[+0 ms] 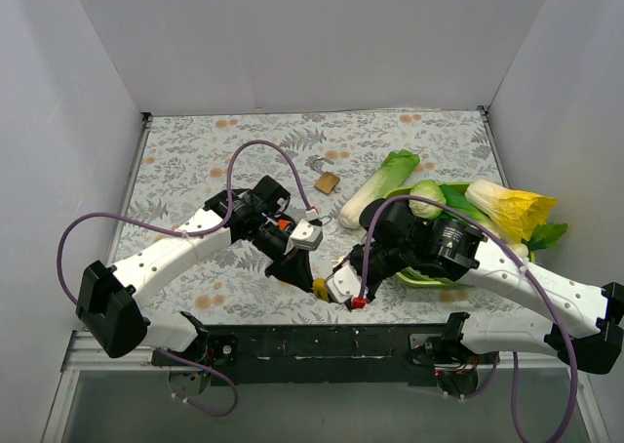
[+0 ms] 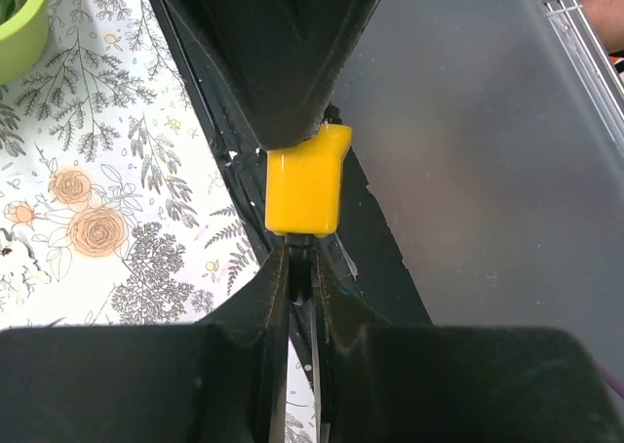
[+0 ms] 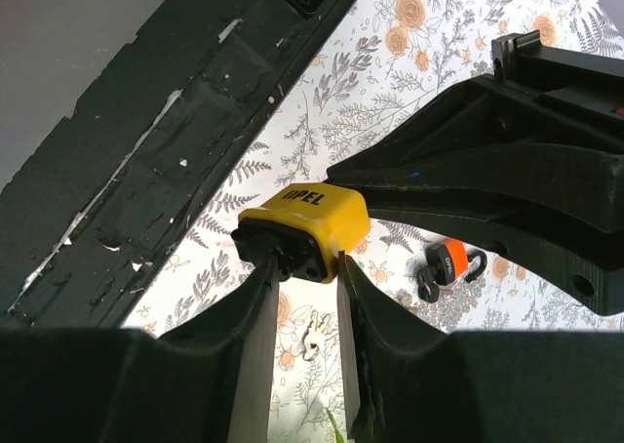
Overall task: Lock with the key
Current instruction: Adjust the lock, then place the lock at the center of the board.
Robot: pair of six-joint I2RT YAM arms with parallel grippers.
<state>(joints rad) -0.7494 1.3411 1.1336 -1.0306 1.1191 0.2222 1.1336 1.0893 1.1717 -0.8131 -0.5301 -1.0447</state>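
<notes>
A yellow padlock (image 1: 320,288) hangs above the table's near edge, between my two grippers. In the left wrist view my left gripper (image 2: 300,253) is shut on a thin dark part at the near end of the padlock (image 2: 305,189), and that part is mostly hidden. In the right wrist view my right gripper (image 3: 304,267) pinches, at its tips, the black key (image 3: 283,250) that sticks out of the padlock (image 3: 317,214) at its other end. The left fingers (image 3: 468,170) reach in from the right behind the padlock.
An orange padlock (image 3: 447,263) with a black key lies on the floral cloth, and loose silver keys (image 3: 314,334) lie nearby. A brass padlock (image 1: 326,181) sits mid-table. Vegetables (image 1: 512,209) and a green bowl (image 1: 419,279) crowd the right. A black rail (image 1: 322,345) runs along the near edge.
</notes>
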